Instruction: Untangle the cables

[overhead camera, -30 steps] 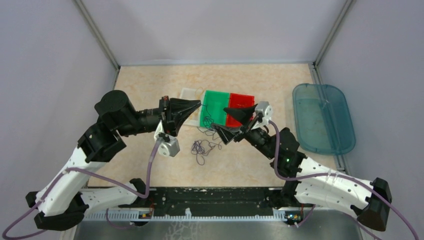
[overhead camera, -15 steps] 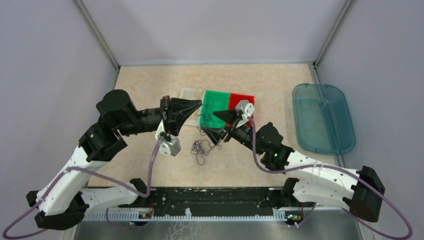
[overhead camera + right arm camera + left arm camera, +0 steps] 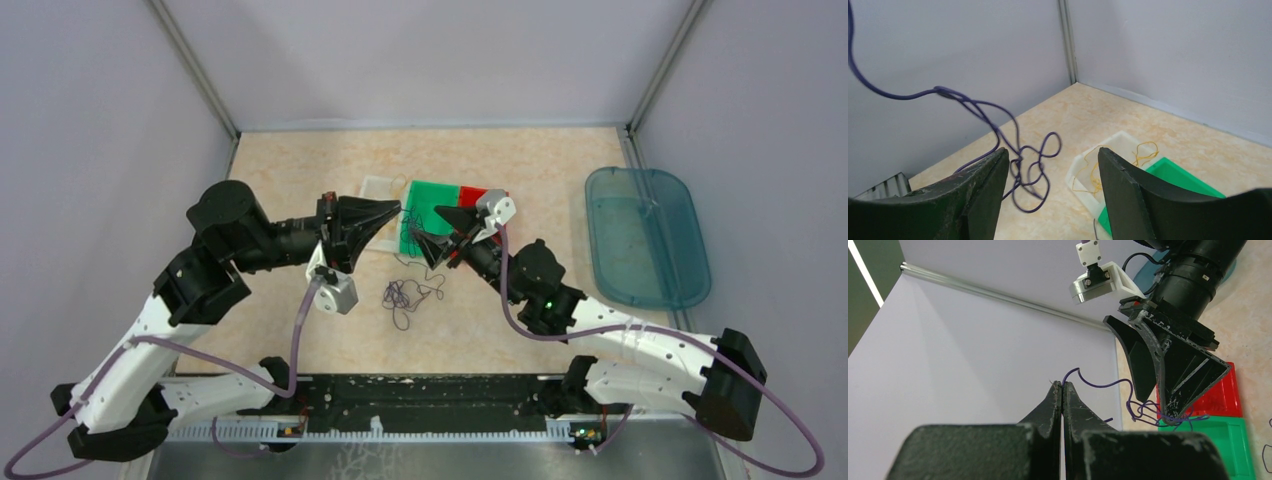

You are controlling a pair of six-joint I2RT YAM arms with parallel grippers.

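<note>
Purple cable (image 3: 944, 91): left gripper (image 3: 1062, 389) pinches one end; right gripper (image 3: 1052, 152), open yet narrowing, has advanced astride its tangle (image 3: 1019, 155), so a loosening pull seems next.

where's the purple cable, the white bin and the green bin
purple cable (image 3: 945, 92): right wrist view, knot on the hanging strand
white bin (image 3: 1073, 175): right wrist view, between the fingers
green bin (image 3: 1173, 177): right wrist view, lower right, partly behind the right finger

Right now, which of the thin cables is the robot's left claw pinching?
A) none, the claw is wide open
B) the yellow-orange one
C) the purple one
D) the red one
C: in the left wrist view, the purple cable runs out from between the closed fingertips of the left gripper.
</note>
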